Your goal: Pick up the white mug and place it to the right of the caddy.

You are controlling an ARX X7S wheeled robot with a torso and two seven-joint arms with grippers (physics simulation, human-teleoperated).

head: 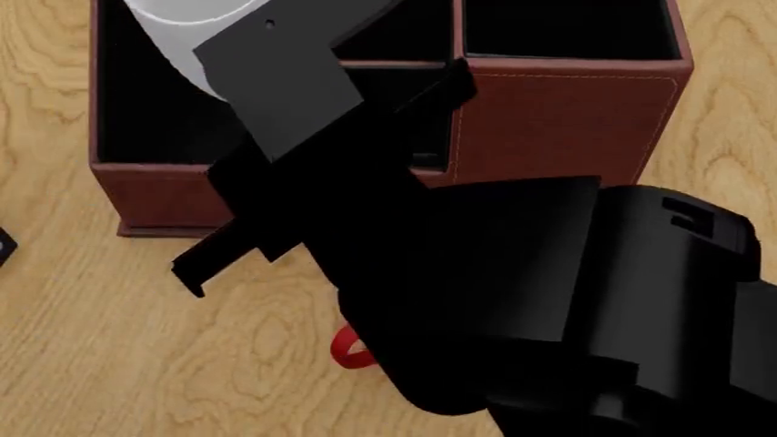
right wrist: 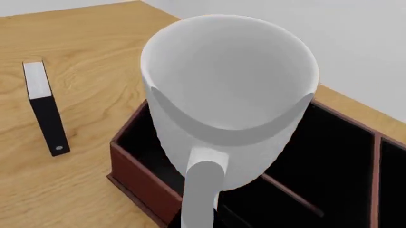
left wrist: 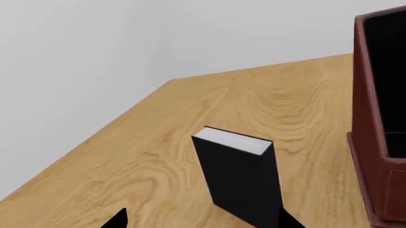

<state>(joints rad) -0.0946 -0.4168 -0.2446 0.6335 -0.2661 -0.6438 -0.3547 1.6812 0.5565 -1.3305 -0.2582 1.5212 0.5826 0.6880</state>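
The right tool (right wrist: 203,209) gripped the mug (right wrist: 228,99) by its handle, held above the caddy (head: 559,118) (clearing its walls); the left tool's state was unclear.

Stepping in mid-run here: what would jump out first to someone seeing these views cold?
The white mug fills the right wrist view, held up over the caddy and its black-lined compartments, handle toward the camera. In the head view the right arm's black bulk hides most of the table, with a scrap of something red peeking out beneath it. Left of the caddy, a small black book-like box stands on the wood.
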